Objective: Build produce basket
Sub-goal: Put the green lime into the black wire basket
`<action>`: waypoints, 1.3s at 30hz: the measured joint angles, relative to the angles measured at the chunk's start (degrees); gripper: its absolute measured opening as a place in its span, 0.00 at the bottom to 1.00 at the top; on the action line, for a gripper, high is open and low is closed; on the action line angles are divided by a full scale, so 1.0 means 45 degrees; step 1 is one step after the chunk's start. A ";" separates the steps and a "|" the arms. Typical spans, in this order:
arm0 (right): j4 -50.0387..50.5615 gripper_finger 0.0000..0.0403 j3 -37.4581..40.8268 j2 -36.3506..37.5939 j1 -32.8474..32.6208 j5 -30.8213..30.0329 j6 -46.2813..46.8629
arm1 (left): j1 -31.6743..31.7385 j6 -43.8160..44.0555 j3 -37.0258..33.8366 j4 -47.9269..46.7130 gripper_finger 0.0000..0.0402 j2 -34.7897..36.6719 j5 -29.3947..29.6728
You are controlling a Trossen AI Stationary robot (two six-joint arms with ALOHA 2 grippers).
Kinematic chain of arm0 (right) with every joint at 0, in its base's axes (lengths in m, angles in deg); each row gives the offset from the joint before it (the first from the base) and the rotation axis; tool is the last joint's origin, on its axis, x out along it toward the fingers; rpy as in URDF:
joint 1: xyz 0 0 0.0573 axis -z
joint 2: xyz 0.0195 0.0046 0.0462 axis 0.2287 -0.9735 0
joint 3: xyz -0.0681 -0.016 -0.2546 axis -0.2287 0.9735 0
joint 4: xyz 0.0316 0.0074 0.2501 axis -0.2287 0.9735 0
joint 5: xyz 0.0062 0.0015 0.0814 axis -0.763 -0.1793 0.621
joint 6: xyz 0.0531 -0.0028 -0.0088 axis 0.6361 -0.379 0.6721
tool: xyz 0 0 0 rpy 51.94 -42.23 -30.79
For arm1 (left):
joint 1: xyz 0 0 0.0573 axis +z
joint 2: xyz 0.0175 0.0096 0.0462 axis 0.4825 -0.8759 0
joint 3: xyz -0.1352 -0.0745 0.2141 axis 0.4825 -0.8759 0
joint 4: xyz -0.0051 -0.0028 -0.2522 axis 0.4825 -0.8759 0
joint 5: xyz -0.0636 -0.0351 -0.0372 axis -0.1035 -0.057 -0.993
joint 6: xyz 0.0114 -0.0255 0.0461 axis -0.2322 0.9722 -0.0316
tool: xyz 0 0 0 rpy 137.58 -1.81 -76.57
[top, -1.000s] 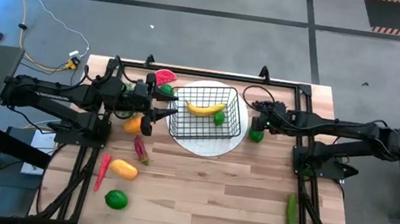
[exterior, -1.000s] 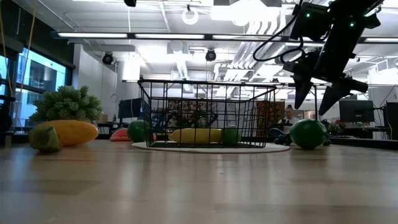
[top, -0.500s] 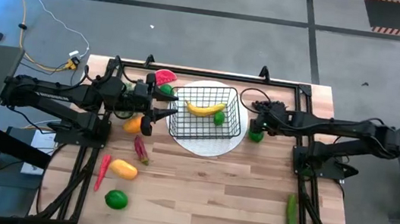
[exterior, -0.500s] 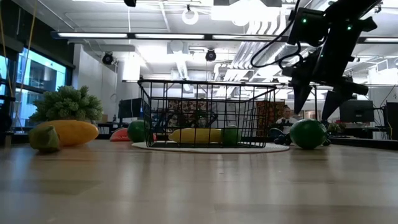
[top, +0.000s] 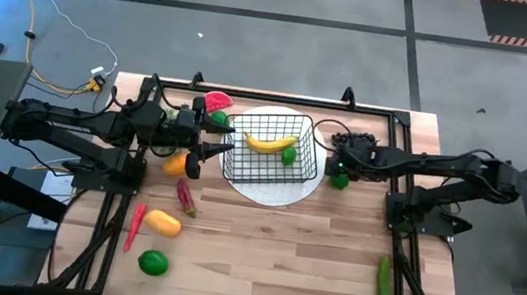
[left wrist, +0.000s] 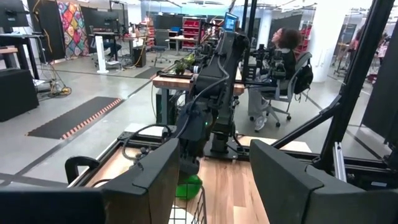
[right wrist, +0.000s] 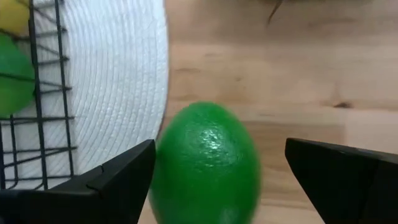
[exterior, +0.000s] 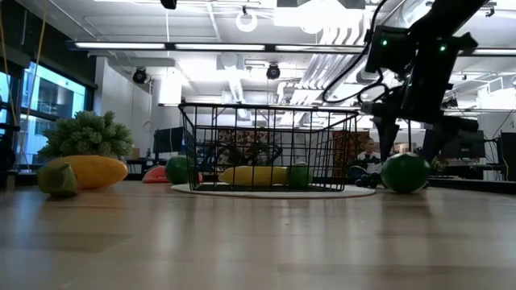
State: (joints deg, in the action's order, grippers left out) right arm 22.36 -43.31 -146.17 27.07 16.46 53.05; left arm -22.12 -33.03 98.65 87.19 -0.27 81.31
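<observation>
1. The basket [top: 272, 148] stands on a round white plate [top: 260, 189] at the far middle of the desk [top: 270, 259]
2. Inside it lie a banana [top: 270, 143] and a lime [top: 289, 156], side by side
3. A second lime [top: 339, 181] sits on the wood just right of the plate, apart from the basket
4. The right hand [top: 339, 167] is over this lime with its fingers [right wrist: 106, 180] wide apart, one on each side of the fruit; the wrist view shows a gap only between the right finger and the lime
5. The left hand [top: 211, 147] hovers just left of the basket, fingers partly apart and holding nothing
6. Beside that hand, a watermelon slice [top: 217, 101] and a green fruit [top: 218, 118] lie at the far edge, and an orange fruit [top: 175, 164] lies nearer
7. Left of centre are a red pepper [top: 185, 197], a second pepper [top: 135, 224] and a yellow-orange fruit [top: 163, 222]
8. A third lime [top: 154, 262] lies near the left front corner
9. A cucumber [top: 385, 285] lies alone at the right front edge
10. Beyond the desk, a seated person [left wrist: 283, 68] shows in the room
</observation>
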 joint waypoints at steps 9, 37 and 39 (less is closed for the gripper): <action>-0.0570 0.85 0.0000 -0.1798 0.0000 0.0673 -0.0070 | -0.0001 0.0007 0.0000 -0.0020 0.46 -0.0005 0.0005; 0.2888 0.72 0.0000 0.3046 -0.0048 0.0901 -0.1814 | -0.0005 0.0011 0.0000 -0.0020 0.46 -0.0005 0.0326; 0.2074 0.72 0.0000 0.4149 -0.0232 0.0920 -0.2614 | -0.0005 0.0025 0.0000 -0.0017 0.46 -0.0005 0.0339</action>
State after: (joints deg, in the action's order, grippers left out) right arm 31.69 -43.31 -127.50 26.02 20.60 41.29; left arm -22.15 -32.92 98.65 87.12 -0.29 82.84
